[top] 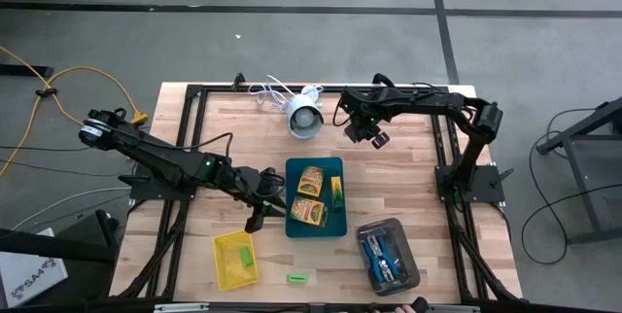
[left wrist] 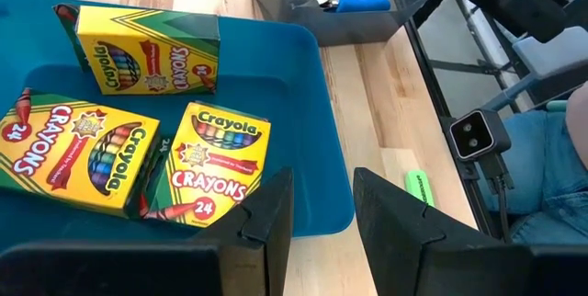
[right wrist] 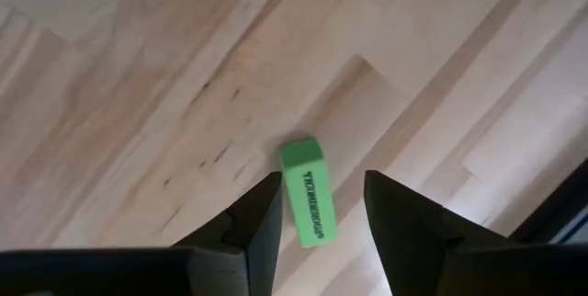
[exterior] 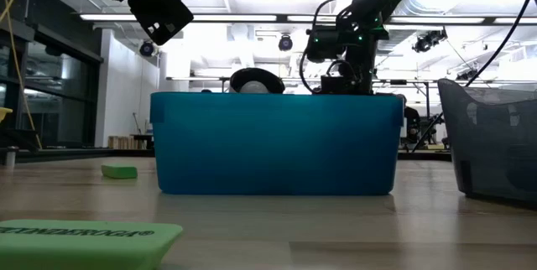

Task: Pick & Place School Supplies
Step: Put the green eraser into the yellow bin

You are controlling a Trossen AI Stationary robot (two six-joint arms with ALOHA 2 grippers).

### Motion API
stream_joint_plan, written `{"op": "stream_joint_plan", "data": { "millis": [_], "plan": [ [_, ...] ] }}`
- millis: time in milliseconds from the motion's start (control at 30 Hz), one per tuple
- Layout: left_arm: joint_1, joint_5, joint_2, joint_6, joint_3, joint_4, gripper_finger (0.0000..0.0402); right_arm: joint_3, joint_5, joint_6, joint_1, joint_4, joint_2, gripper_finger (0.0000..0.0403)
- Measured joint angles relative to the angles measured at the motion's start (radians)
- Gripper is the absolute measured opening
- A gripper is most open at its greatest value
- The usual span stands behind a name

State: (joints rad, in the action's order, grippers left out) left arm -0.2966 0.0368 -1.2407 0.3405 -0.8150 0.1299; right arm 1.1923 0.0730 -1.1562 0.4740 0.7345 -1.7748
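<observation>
Three crayon boxes (left wrist: pixel 216 163) lie in the teal tray (top: pixel 292 230): yellow-orange cartons printed "Crayons 24", two flat on a broad face, one on a narrow side. In the left wrist view one (left wrist: pixel 147 52) lies toward the tray's far part, one (left wrist: pixel 73 153) beside it, and the third just ahead of the fingers.

Blue-handled pliers (top: pixel 379 255) sit in the grey tray (top: pixel 410 272), to the teal tray's right in the high view.

Green erasers: one (top: pixel 245 254) inside the yellow tray (top: pixel 224 264); one (top: pixel 297 278) on bare table between the yellow and grey trays, near the front edge; one (right wrist: pixel 308 193), with dark print along its length, on the table under the right gripper.

The table (top: pixel 408 177) is pale wood planking with a black frame around its edge. A white round device (top: pixel 305 119) with a cable lies at the back. The floor around it is grey concrete with a yellow cord (top: pixel 58 85) at the left. The low view looks into a bright hall with white ceiling lights.

Left gripper (top: pixel 259 218): at the teal tray's left edge, fingers (left wrist: pixel 266 213) parted by a narrow gap, empty, over the tray rim.

Right gripper (right wrist: pixel 317 213): above the table's back, right of the white device, fingers (right wrist: pixel 262 213) moderately apart, above the eraser, not yet down around it.
</observation>
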Motion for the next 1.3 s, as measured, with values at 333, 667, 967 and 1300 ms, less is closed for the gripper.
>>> {"op": "stream_joint_plan", "data": {
  "millis": [333,667,967,1300],
  "plan": [
    [0.0,0.0,0.0,0.0,0.0,0.0,0.0113,0.0,-0.002,0.001,0.014,-0.018,-0.031,0.0146],
    [0.0,0.001,0.0,0.005,0.0,0.0,0.0113,0.0,0.009,0.0,0.015,-0.047,-0.082,0.0146],
    [0.0,0.001,0.0,0.007,0.0,0.0,0.0113,0.0,0.031,0.007,0.018,-0.033,-0.082,0.0146],
    [-0.006,0.0,0.0,0.008,0.0,0.0,0.0113,0.0,0.022,0.001,0.024,-0.036,-0.082,0.0146]
  ]
}}
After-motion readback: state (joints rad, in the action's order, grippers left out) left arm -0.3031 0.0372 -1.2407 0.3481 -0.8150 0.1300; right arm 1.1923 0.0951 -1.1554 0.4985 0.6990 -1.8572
